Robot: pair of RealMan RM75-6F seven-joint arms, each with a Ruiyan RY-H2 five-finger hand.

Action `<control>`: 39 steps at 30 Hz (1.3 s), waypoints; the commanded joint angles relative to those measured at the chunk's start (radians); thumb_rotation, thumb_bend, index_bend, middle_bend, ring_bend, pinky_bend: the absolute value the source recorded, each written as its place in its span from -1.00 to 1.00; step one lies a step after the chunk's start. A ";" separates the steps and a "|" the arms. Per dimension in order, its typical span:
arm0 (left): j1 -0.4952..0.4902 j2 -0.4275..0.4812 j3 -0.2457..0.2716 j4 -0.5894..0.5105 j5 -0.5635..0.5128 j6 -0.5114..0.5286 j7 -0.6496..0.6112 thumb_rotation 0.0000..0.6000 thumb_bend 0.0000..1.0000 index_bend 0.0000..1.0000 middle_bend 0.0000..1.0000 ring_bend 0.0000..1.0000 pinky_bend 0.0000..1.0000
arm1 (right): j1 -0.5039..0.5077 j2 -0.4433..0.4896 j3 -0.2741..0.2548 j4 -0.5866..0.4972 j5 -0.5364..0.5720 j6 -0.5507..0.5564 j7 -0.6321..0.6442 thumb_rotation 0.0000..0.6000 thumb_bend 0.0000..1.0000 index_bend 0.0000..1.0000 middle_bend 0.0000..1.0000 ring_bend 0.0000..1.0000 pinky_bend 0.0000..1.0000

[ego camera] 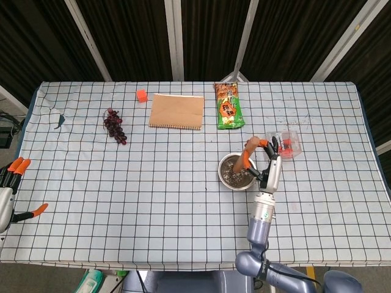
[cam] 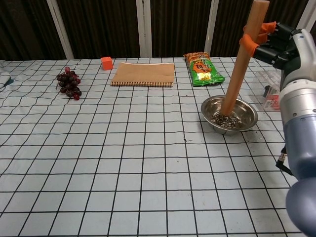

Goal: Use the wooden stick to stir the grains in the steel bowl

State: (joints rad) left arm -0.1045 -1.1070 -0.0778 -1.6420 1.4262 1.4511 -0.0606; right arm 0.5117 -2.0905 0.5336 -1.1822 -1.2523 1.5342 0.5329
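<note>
A steel bowl (cam: 248, 117) (ego camera: 225, 170) with dark grains stands right of the table's middle. A wooden stick (cam: 242, 61) (ego camera: 244, 160) stands nearly upright, its lower end down in the bowl among the grains. My right hand (cam: 276, 44) (ego camera: 267, 160) grips the stick near its top, orange fingertips wrapped round it. My left hand (ego camera: 11, 186) hangs off the table's left edge with its fingers spread and nothing in it; the chest view does not show it.
A clear plastic box (ego camera: 284, 144) (cam: 266, 89) lies just right of the bowl. A green snack bag (ego camera: 228, 105), a brown notebook (ego camera: 176, 111), an orange cube (ego camera: 142, 95) and dark grapes (ego camera: 115, 126) lie along the far side.
</note>
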 commanded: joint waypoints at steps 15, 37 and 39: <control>-0.001 0.000 -0.002 -0.002 -0.004 -0.001 -0.002 1.00 -0.87 -1.00 -1.00 -1.00 -1.00 | -0.013 -0.048 -0.035 0.093 0.000 -0.012 0.048 1.00 0.37 0.74 0.45 -0.20 -1.00; 0.003 0.001 0.002 0.000 0.008 0.008 -0.008 1.00 -0.87 -1.00 -1.00 -1.00 -1.00 | -0.047 0.177 -0.032 -0.276 -0.160 0.096 -0.130 1.00 0.37 0.74 0.45 -0.20 -1.00; 0.004 0.001 0.003 0.002 0.013 0.013 -0.007 1.00 -0.87 -1.00 -1.00 -1.00 -1.00 | -0.076 0.239 -0.062 -0.322 -0.185 0.097 -0.160 1.00 0.37 0.74 0.45 -0.20 -1.00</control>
State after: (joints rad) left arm -0.1009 -1.1060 -0.0750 -1.6410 1.4381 1.4628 -0.0677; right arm 0.4668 -1.9077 0.5036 -1.4562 -1.4053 1.6220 0.4088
